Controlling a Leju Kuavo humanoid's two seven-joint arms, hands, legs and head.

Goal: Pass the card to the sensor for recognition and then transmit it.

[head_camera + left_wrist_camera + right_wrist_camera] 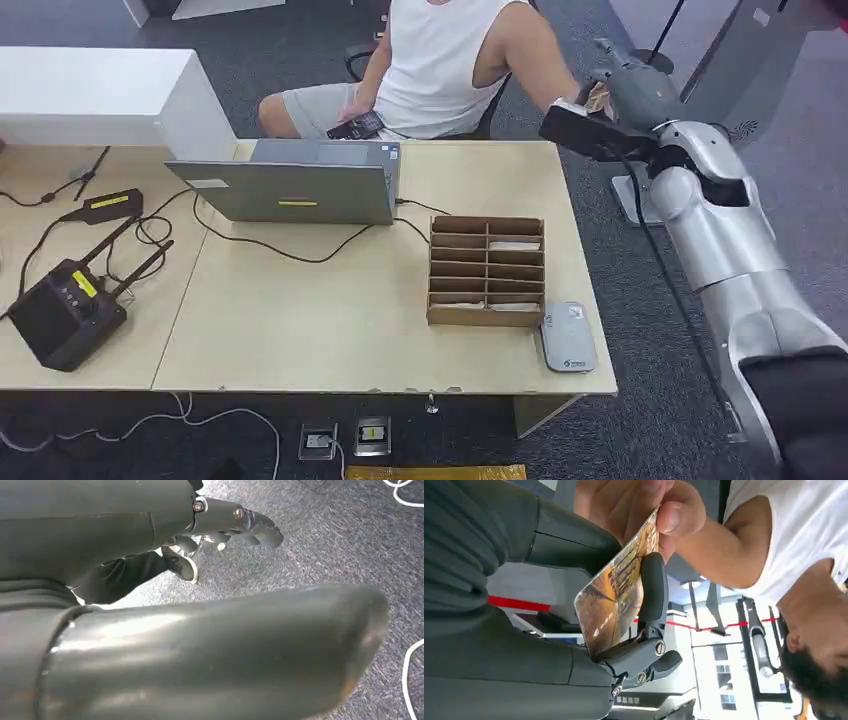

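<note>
Card: you have one card (619, 590), printed in orange and brown, standing between your right hand (644, 625) and the person's hand (649, 510), out past the desk's far right corner.
Hold: in the right wrist view a dark finger (653, 587) lies across the card's face and the thick thumb sits behind it, so your right hand pinches the card; the person's fingers also pinch its far edge. I judge this a handover in progress, so both hold it for now.
Handling: judge it thin, light and stiff, with a glossy face likely to slip. Take it by one short end with flat pressure, and leave the rest free to lay over the sensor.
Sensor: one grey reader pad (567, 338) lies flat on the desk (330, 310), touching the front right corner of the cardboard organiser (487, 270), well apart from the card.
Left hand: your left hand (235, 522) hangs over the carpet, fingers loosely spread, holding nothing.
Count: one card in hand, a few pale cards lying in the organiser's slots (number unclear), one sensor, one laptop (300, 180), one person seated behind the desk.
</note>
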